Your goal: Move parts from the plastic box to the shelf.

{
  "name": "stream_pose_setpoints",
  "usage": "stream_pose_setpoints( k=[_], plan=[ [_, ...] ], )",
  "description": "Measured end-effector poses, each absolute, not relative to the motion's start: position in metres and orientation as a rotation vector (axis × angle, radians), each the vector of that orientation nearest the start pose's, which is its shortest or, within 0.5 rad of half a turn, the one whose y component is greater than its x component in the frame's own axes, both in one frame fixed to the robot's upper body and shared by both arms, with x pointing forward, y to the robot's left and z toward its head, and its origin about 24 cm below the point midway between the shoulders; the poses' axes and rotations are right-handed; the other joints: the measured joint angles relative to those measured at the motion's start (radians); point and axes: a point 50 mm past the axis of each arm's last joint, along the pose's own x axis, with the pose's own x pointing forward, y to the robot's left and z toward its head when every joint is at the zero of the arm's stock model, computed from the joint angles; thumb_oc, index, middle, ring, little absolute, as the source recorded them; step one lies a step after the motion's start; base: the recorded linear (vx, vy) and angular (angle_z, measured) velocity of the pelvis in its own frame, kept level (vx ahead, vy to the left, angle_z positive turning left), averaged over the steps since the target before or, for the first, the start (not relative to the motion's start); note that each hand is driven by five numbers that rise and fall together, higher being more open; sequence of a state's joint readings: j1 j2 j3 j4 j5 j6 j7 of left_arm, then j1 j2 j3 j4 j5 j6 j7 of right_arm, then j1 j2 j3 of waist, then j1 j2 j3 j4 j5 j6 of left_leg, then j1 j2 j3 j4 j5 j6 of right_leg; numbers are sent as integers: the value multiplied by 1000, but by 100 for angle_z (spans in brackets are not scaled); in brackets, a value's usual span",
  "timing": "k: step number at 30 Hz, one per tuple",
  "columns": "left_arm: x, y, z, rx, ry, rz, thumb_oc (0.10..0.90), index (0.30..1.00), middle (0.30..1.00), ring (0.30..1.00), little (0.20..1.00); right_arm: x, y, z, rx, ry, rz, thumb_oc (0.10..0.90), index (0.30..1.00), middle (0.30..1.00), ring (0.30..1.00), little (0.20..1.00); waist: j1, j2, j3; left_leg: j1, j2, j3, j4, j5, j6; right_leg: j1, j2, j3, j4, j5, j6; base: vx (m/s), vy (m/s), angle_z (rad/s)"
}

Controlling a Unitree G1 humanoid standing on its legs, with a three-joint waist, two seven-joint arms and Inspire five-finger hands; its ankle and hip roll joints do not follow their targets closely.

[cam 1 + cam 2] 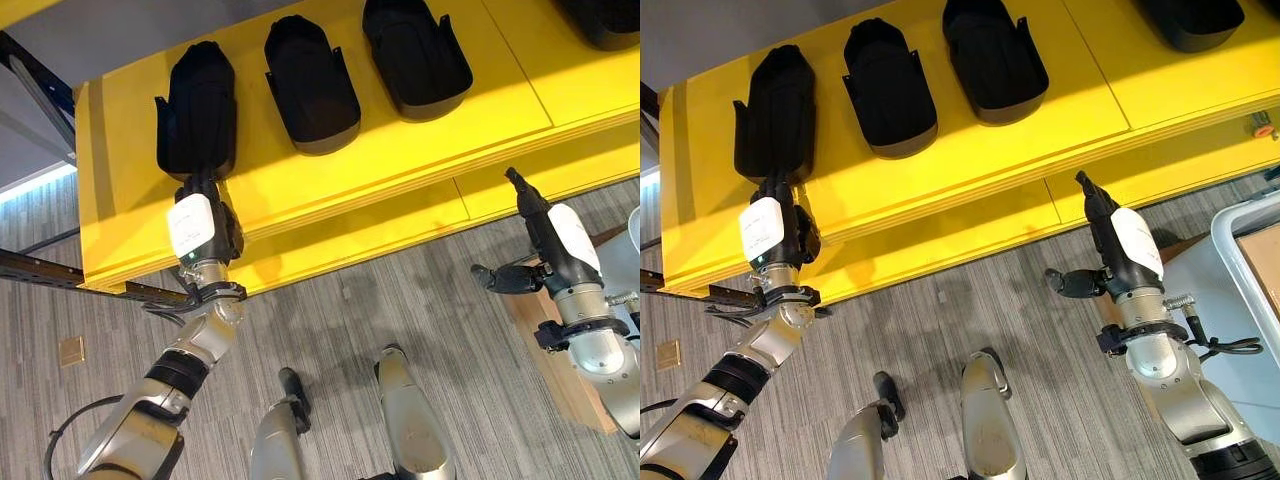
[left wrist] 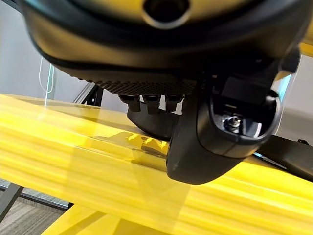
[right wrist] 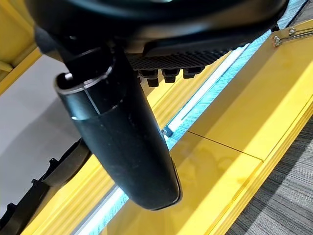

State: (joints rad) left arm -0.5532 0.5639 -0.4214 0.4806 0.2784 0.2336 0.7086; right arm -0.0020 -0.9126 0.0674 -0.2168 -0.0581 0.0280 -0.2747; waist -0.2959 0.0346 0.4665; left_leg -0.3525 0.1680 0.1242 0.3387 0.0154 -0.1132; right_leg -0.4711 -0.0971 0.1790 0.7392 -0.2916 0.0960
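Reaching up to the front of the yellow shelf point(image 1: 330, 180), the left hand point(image 1: 200, 228) sits at the near end of the leftmost black part point(image 1: 197, 105), which lies on the shelf's top surface. From the head views the fingers run forward onto that part's near end, but whether they are curled round it or merely resting against it cannot be told; in the left wrist view the fingertips point(image 2: 150, 101) show as a short row just above the dark part point(image 2: 151, 123) on the yellow board, with the thumb point(image 2: 225, 127) bulking large in front.

Two more black parts lie on the shelf in a row with the first: a middle one point(image 1: 310, 82) just beside it and a third point(image 1: 415, 55) further toward the robot's right. All three lie lengthwise, pointing away from the robot. Another dark part point(image 1: 605, 20) shows at the shelf's far right corner.

The right hand point(image 1: 545, 245) hangs in front of the shelf's lower edge, over the grey striped floor point(image 1: 400, 310), holding nothing. Its fingers are straight and point up toward the shelf, with the thumb point(image 1: 505, 277) stuck out to the side, well apart from them. A pale plastic box point(image 1: 1240, 290) shows by the right arm in the right eye view, its contents hard to make out.
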Motion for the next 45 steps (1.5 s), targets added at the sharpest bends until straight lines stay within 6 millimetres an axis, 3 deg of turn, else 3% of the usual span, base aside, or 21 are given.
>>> stream_pose_setpoints(
  k=[9,19,26,37,45],
  plan=[
    [328,219,105,984,-187,486,900,1000,1000,1000,1000,249,-259,149,-920,-276,-138,900,1000,1000,1000,1000,4,0,0,0,0,-9,-2,1,-1,6,0,-8,-6,0,0,-3,-16,1],
    [311,200,109,882,-251,423,900,1000,1000,1000,1000,243,-260,137,-896,-245,-171,900,1000,1000,1000,1000,54,1,23,-15,-2,-33,5,1,-1,12,-7,-32,-10,-3,-4,-2,-40,6],
    [302,198,112,863,-268,401,900,1000,1000,1000,1000,241,-260,135,-878,-248,-198,900,1000,1000,1000,1000,61,-1,25,-31,-2,-50,7,1,0,14,-9,-51,-21,-2,-4,-1,-32,6],
    [309,203,114,872,-261,426,900,1000,1000,1000,1000,239,-261,132,-872,-237,-202,900,1000,1000,1000,1000,66,-3,26,-30,-9,-51,23,-7,3,26,-19,-52,-26,-2,-2,12,11,0],
    [331,205,137,906,-281,453,900,1000,1000,1000,1000,241,-260,135,-870,-254,-200,900,1000,1000,1000,1000,33,-12,29,-30,-13,-45,32,-10,3,27,-22,-43,-26,2,5,24,36,-1]
  ],
)
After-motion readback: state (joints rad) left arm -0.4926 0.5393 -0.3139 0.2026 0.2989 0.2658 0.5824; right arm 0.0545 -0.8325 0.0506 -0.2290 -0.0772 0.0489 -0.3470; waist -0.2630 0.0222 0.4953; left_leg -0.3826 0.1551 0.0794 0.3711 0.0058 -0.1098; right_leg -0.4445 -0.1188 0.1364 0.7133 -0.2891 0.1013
